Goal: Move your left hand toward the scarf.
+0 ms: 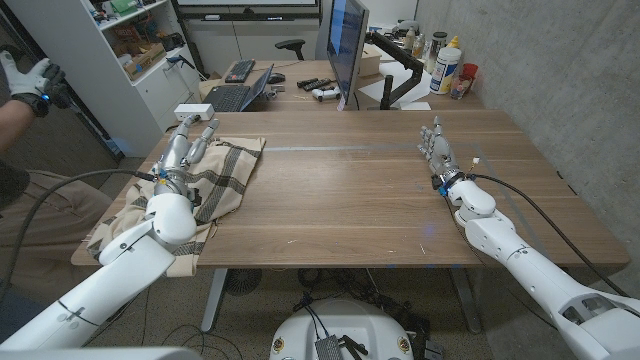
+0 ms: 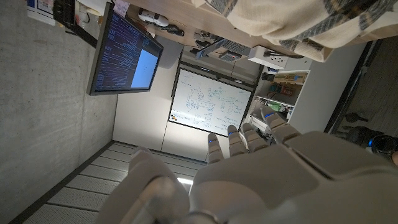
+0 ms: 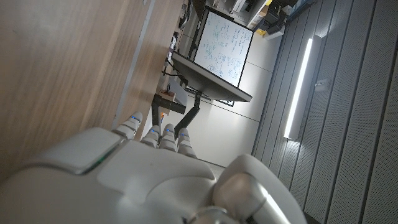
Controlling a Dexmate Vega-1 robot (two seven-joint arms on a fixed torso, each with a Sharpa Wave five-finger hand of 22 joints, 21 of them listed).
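— One scarf (image 1: 215, 180), cream with dark plaid stripes, lies crumpled over the table's (image 1: 340, 190) left edge, spreading from near the far left corner down toward the near left corner, with a fold hanging off the side.

— And the left hand (image 1: 188, 150)?

— Already over it. From the head camera it sits above the scarf's far part, fingers (image 1: 205, 132) stretched out toward the far edge and a little apart, holding nothing. The palm does not touch the cloth; it is well above it. In the left wrist view the same hand (image 2: 267, 155) shows with its fingers long and straight, the scarf's edge (image 2: 298, 25) near the table's rim.

— So which step are we in?

— I'd judge the reach across is at its end, or nearly done. The hand has reached the scarf's place; the way down to the cloth, well below it, is still left.

— What would the next move need?

— If contact is wanted, a slow lowering of the palm onto the fabric, keeping the fingers loose so the folds aren't dragged toward the edge, where the hanging part could pull more cloth off. The black cable (image 1: 60, 195) running along the left arm lies close to the scarf and could snag it.

— The other side?

— The right hand (image 1: 438, 148) stands near the table's right edge, well apart from the scarf, fingers straight and close together, gripping nothing. A person's gloved hand (image 1: 30, 78) shows beyond the table's far left corner.
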